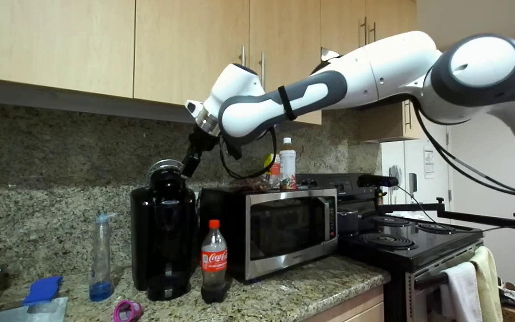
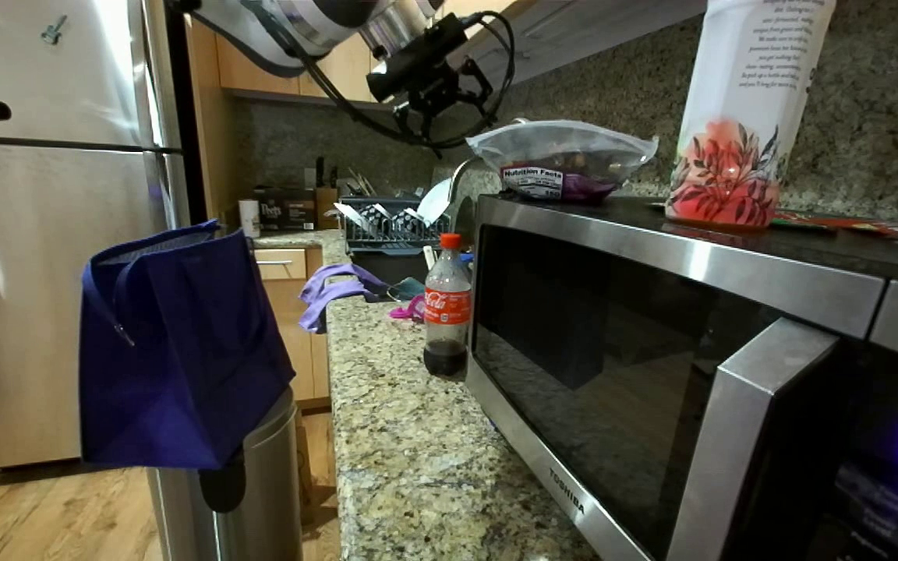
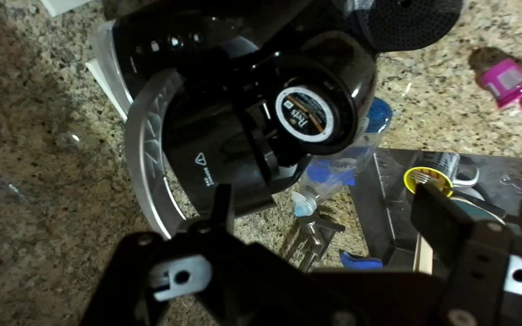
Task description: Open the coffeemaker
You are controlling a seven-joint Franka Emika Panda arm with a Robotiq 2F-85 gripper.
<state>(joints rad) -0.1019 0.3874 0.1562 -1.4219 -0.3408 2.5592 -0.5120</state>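
– Where was the tall, boxy black coffeemaker (image 1: 163, 241)?

– On the speckled granite bench (image 1: 284, 295), just left of the stainless-steel microwave (image 1: 291, 228) in an exterior view. A red-capped, red-labelled clear plastic cola bottle (image 1: 214, 259) stood just beside it, a slim clear bottle (image 1: 101, 268) holding blue liquid stood to its left, and a magenta plastic cup (image 1: 128, 311) lay in front

– And the jointed white and dark-grey arm (image 1: 360, 76), how was that posed?

– It stretched in from the right of that view, sloping down, then bent sharply near its end. The flat black fingers (image 3: 442, 217) pointed downward and slightly left, just beside the coffeemaker's glossy black hinged lid (image 3: 218, 167)

– Clenched or released?

– Released; in the wrist view they stood well apart. One overlapped the lid there, though I couldn't tell whether it touched

– Was the lid down?

– It was up, with its curved silver handle (image 3: 145, 149) arching alongside. A round, white-rimmed pod (image 3: 304, 114) with a dark, orange-striped label showed in the opened coffeemaker
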